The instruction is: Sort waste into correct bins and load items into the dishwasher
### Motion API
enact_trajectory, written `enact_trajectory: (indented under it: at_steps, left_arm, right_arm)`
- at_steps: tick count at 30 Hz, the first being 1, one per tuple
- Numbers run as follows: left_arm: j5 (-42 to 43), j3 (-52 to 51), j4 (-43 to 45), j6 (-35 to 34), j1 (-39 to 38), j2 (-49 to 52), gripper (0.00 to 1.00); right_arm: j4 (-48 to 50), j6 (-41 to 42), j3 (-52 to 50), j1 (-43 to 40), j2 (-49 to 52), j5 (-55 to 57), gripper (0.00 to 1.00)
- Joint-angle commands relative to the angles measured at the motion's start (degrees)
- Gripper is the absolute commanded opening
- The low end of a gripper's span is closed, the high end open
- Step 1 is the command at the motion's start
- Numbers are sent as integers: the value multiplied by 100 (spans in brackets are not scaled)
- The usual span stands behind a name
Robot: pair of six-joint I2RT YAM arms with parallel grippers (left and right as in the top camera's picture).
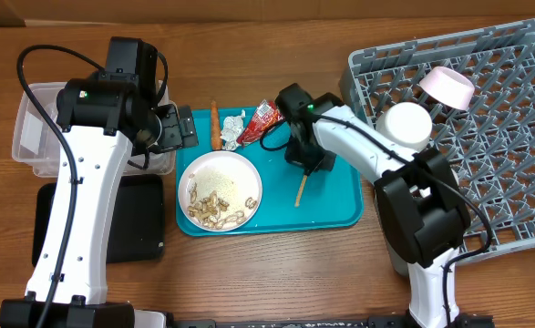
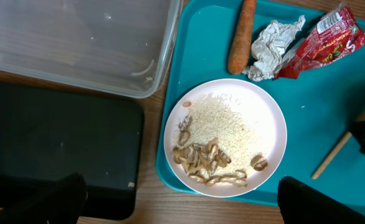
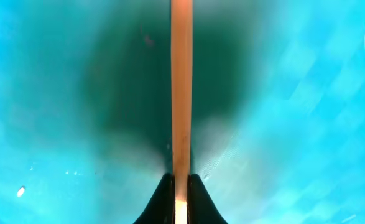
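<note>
- Chopsticks [image 3: 181, 93]: thin, pale wood, straight. In the overhead view the long axis ran near vertical at frame centre, one end pointing to the lower edge and leaning slightly left. They lay on the smooth teal tray [image 1: 340, 205]. Only one strip was discernible; could not tell one stick from two.
- Right gripper [image 3: 181, 186]: jaws closed on the middle of the chopsticks, tips pressed to either side of the wood.
- Left gripper [image 2: 181, 186]: jaws spread wide, nothing between them, above the plate's left edge.
- Plate [image 2: 277, 134]: one, white, round, lower left on the teal tray; held white rice grains and curled beige scraps [image 2: 210, 158].
- Carrot [image 2: 241, 36]: one, orange, tapered, long axis near vertical, upper left of the tray.
- Foil [image 2: 272, 46]: one crumpled silver piece, touching the glossy red wrapper [image 2: 322, 43], also one.
- Clear tub [image 2: 76, 43] and matte black tray [image 2: 58, 143]: one each, left of the teal tray on the wooden table [image 1: 249, 55].
- Grey lattice rack [image 1: 513, 137], upper right: one pink bowl and one white bowl [image 1: 447, 87] [image 1: 406, 125] inside.
</note>
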Motion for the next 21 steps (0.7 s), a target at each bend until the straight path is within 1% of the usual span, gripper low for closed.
enact_trajectory:
  at_steps: [1,3,6,8,11,15,18,19,21]
  left_arm:
    - [-72,66,13,-76,31,46,100]
    - [-72,66,13,-76,31,46,100]
    - [-72,66,13,-76,31,46,100]
    - [-74,66,13,-76,31,46,100]
    - [-72,63,13,-76,31,46,100]
    - [-72,63,11,-76,31,46,100]
    - [-72,66,11,-79,31,46,100]
    - [-72,66,13,-76,31,46,100]
    - [-72,63,11,-76,31,46,100]
  right_arm:
    - [-116,-1386,273,63,-769,741,4]
    - [-188,-1843,273,39,-1126,970,4]
    - [-210,-2634,273,-7,-1620,1010,4]
    - [-280,-2920,273,-72,-1930,1244,4]
    - [-413,-3036,273,-278,-2282,1884,4]
    - [-332,-4063,269,-748,-2376,2020,4]
    - [-173,-4616,205,-1086,-2286,1709,4]
    - [-125,-4752,175,-1189,-2223,1556,4]
    - [-107,-4760,138,-1338,-2079,1526,4]
